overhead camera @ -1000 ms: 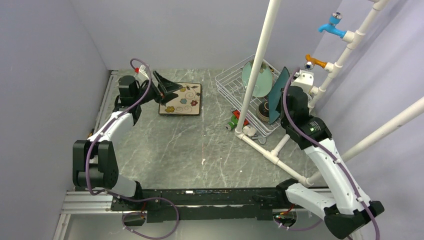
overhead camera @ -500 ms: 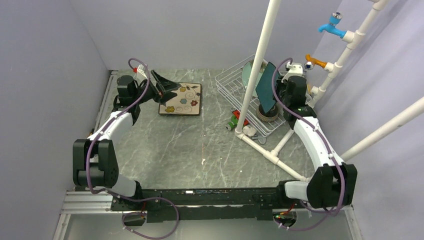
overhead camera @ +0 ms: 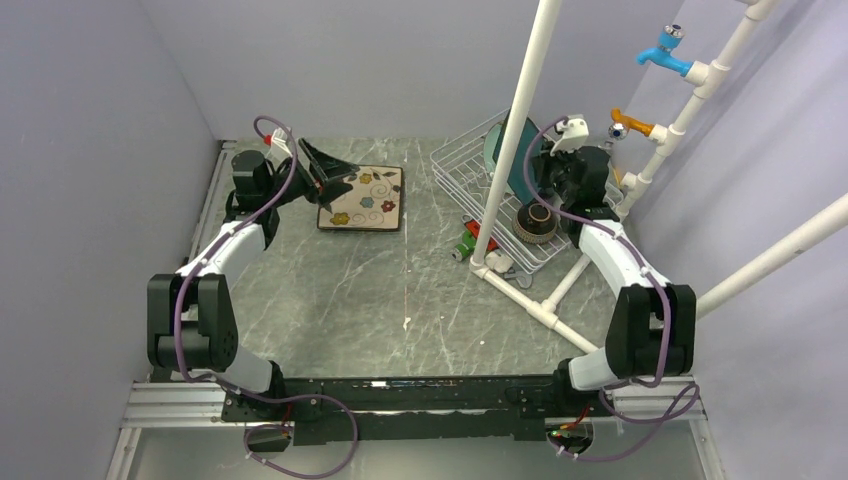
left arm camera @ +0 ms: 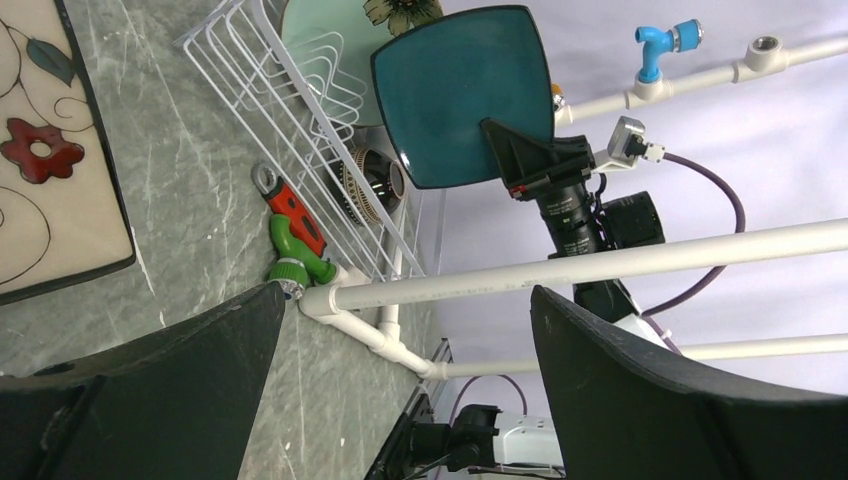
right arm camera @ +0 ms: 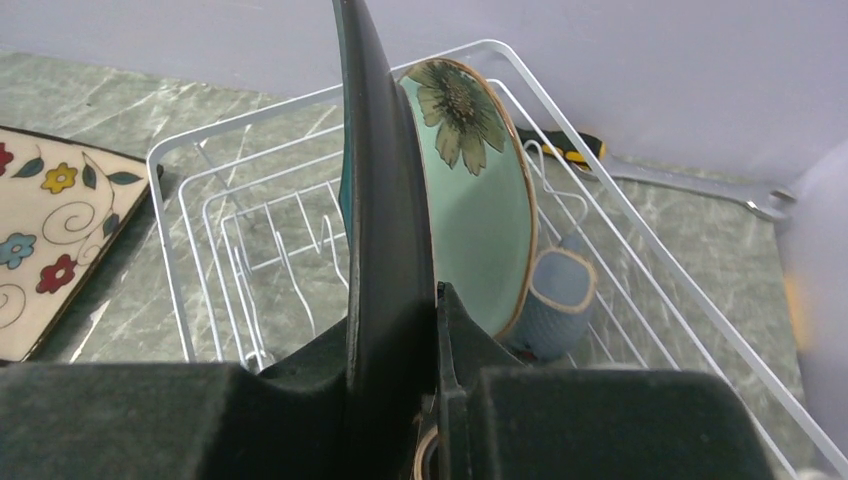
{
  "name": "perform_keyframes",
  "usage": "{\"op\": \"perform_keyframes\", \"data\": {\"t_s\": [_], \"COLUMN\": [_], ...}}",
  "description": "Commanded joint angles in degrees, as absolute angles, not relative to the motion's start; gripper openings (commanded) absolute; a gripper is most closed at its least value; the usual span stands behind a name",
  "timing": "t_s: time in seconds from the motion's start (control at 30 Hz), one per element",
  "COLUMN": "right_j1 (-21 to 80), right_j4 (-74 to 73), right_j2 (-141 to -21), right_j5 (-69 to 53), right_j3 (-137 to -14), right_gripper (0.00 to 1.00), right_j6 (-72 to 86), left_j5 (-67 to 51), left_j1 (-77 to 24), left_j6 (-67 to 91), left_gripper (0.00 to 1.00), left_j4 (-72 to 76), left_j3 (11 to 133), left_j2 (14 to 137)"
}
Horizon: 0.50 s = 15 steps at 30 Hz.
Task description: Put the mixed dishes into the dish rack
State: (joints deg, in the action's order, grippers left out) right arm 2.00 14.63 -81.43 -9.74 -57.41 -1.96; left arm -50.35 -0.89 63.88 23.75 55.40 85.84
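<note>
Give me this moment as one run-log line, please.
right pincer: shut on teal square plate, upright over dish rack | left pincer: open, near cream square plate

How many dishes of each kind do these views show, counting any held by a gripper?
Plates: 3 (teal square plate, mint-green round plate, cream flowered square plate)
Bowls: 1 (brown glazed bowl)
Mugs: 1 (small grey-blue mug)
Total: 5
</note>
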Motion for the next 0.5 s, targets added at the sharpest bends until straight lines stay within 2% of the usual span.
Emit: {"op": "perform_keyframes", "data": {"t_s": [0.0,0.13,0.27,0.47], "right_j1": [1.0,0.3,0.3,0.3], "right_j4": [32.9,38.8,38.9,42.0], "right_j2": [-82.8,-85.5,-88.3,-91.1], "right_j5": [-15.9,-18.6,-23.0,-25.7], "right_j3": [-60.5,-59.8,-61.1,-59.9], "right_gripper": [0.0,0.0,0.0,0.0], "right_j6": [-4.1,-4.7,-6.1,-7.4], "left_j5": [-51.5,-51.1,-50.4,-51.5], "left_j1": [-0.9,-1.2,-2.1,-2.3], "left_j6": [63.6,64.0,60.4,62.4], "left_gripper": [0.98,0.98,0.98,0.98], "left_j4": [25.7,26.9,22.6,25.1], "left_j3": [55.6,54.8,56.3,55.8], "left_j2": [86.4,86.2,86.3,87.3]}}
